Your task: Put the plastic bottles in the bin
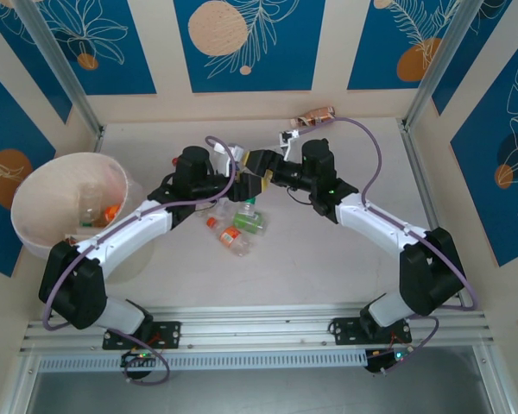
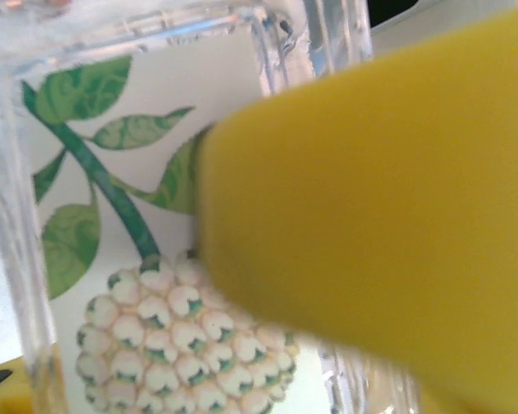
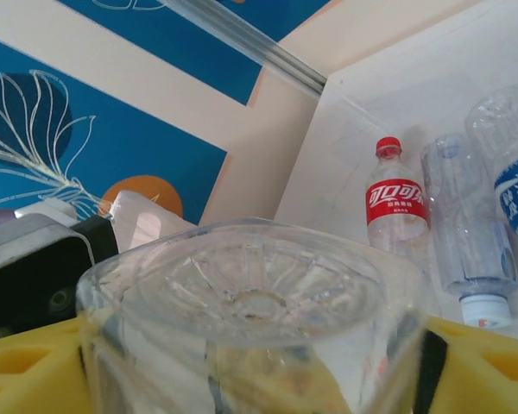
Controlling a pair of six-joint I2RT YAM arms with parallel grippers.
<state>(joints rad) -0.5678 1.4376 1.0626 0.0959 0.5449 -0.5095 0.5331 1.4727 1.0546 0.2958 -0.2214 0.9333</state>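
Note:
A clear square plastic bottle hangs above the table's middle between both grippers. Its white label with green leaves and a scaly fruit fills the left wrist view, and a yellow finger presses on it. My left gripper is shut on this bottle. My right gripper stands around its ribbed base, open, with a dark gap beside the right finger. Loose bottles lie below: a red-labelled one, a clear white-capped one, a blue-labelled one. The pale bin stands at the left.
Several bottles lie on the table under the grippers. A crushed bottle rests at the back wall. The bin holds a few bottles. Metal posts and blue patterned walls close in the table.

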